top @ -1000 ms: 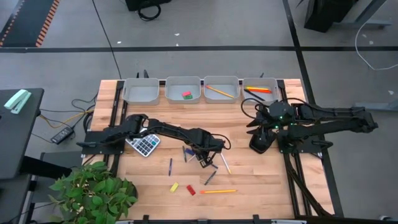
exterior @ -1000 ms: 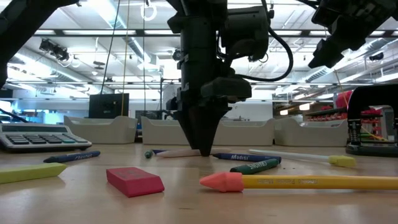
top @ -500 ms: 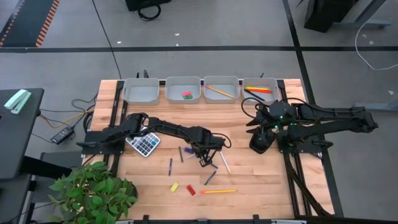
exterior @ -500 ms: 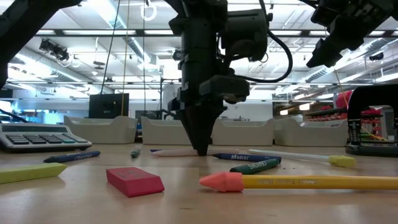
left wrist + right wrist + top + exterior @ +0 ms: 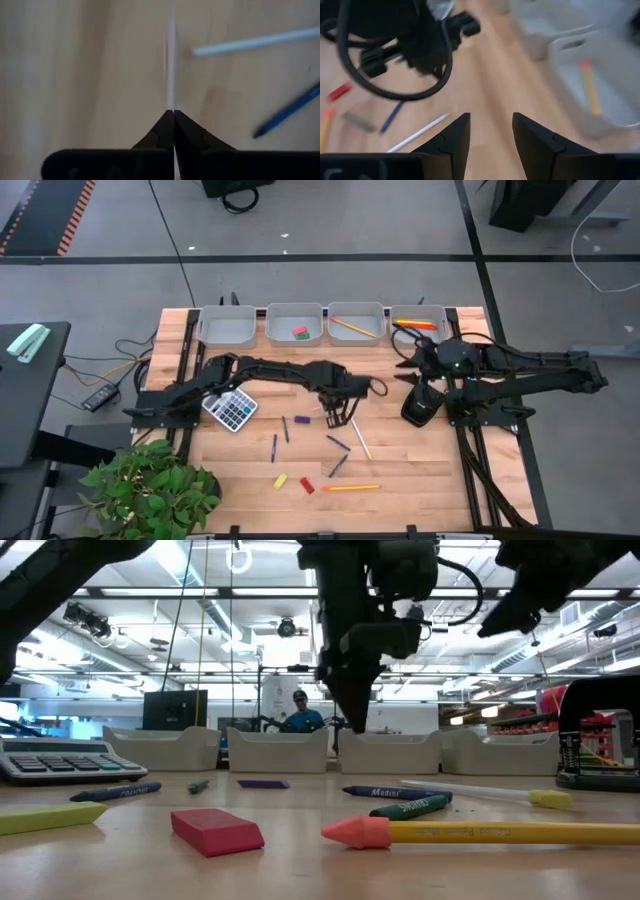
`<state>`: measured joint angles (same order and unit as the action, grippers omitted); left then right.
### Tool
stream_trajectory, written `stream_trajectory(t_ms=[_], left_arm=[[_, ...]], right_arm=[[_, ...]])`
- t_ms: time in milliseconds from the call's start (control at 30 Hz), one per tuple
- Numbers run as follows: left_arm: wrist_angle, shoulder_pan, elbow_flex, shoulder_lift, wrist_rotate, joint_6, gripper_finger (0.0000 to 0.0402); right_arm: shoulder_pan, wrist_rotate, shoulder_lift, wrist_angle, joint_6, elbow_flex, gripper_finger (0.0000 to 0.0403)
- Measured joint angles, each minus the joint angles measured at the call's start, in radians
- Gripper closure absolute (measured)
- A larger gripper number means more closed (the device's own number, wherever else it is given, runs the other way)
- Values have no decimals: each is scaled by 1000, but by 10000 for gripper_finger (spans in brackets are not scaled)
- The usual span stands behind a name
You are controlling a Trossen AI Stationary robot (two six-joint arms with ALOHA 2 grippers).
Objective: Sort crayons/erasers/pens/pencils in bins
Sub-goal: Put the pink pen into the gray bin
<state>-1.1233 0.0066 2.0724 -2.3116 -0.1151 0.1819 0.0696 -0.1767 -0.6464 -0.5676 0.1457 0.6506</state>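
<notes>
Above the middle of the tabletop, the left end effector now hangs clear of the wood. A second ago its tips stood on the surface, next to a pale stick lying there. It has since risen and shifted a little toward the bins. Its fingers are pressed together on a thin pale pencil, which runs straight out from the tips in the left wrist view. In the low view that stick is gone from the spot where it lay.

The right end effector has hardly changed. It hovers open and empty over the right side of the tabletop, near the last bin.

On the light wood a second pale pencil lies just beside the left end effector, with dark crayons scattered around it. Nearer the front edge are a yellow eraser, a red eraser and an orange pencil. A grey calculator sits toward the left side.

The four bins line the far edge. The second holds a green and a red eraser, and the third holds a yellow pencil. The fourth holds orange and yellow sticks.

Beyond the bins the low view shows a bright workshop with ceiling lights, where a person in blue stands. A potted plant stands at the front left corner.
</notes>
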Motion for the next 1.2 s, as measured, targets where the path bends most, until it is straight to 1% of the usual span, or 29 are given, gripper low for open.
stream_trajectory(t_ms=[100,167,233,333,367,467,533,667,767,933,1067,1200], left_arm=[[36,47,11,0,-44,-106,398],[79,75,11,0,-61,-149,398],[96,100,11,0,-47,-187,397],[100,127,4,2,-21,-234,393],[107,136,-7,3,3,-256,393],[104,163,-34,3,126,-312,394],[123,178,-60,4,165,-320,394],[110,212,-101,5,168,-320,386],[153,240,-144,27,168,-319,389],[244,262,-253,105,163,-325,394],[322,271,-378,206,141,-326,386],[444,283,-532,328,93,-335,394]], right_arm=[[0,-143,0,0,6,47,247],[1,-225,3,-1,6,79,247],[1,-268,6,-2,-11,106,247],[0,-293,6,-3,-39,138,247],[0,-295,6,-3,-47,142,247],[0,-295,5,-15,-49,138,247],[0,-275,-4,-41,-4,129,247],[0,-165,-56,-78,77,106,247],[-1,-90,-118,-77,95,93,247],[0,-82,-251,-52,52,92,247],[-1,-79,-382,25,-20,92,247],[-1,-74,-521,141,-84,92,247]])
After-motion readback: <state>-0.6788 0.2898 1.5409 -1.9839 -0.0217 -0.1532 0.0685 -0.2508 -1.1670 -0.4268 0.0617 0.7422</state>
